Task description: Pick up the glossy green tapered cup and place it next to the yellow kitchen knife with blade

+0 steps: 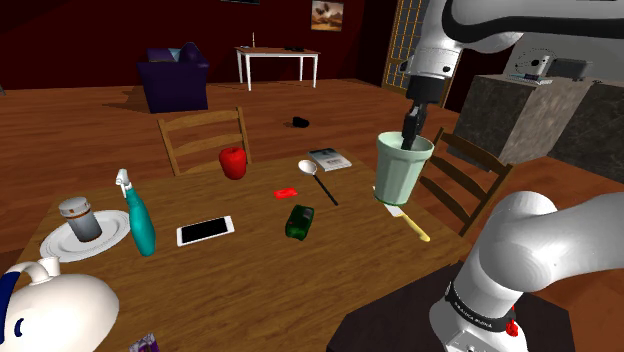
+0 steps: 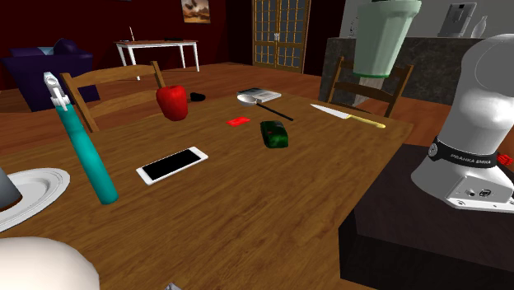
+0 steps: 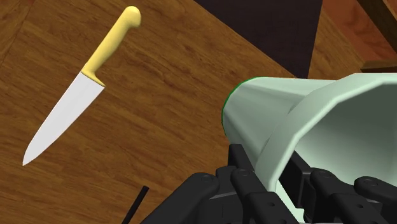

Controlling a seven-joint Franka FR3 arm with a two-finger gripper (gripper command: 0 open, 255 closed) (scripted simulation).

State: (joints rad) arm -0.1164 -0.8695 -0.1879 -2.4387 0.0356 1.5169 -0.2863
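Observation:
My black gripper (image 1: pixel 413 130) is shut on the rim of a pale green tapered cup (image 1: pixel 403 165), one finger inside and one outside. The cup hangs upright in the air, clear of the wooden table (image 1: pixel 260 270). It appears high in the second exterior view as well, cup (image 2: pixel 380 37). Beneath it on the table lies the yellow-handled knife (image 1: pixel 408 218) with a white blade, close to the table's edge near the stand. In the wrist view the knife (image 3: pixel 83 83) lies off to the side of the cup (image 3: pixel 299 121) and my gripper (image 3: pixel 280 181).
A dark green bottle (image 1: pixel 299 221) lies on its side mid-table, with a spoon (image 1: pixel 318 178), a red card (image 1: pixel 286 193) and a book (image 1: pixel 329 159) nearby. Farther off are a red apple (image 1: pixel 233 161), phone (image 1: pixel 205 231) and teal spray bottle (image 1: pixel 140 220). A chair (image 1: pixel 465 180) stands beside the knife.

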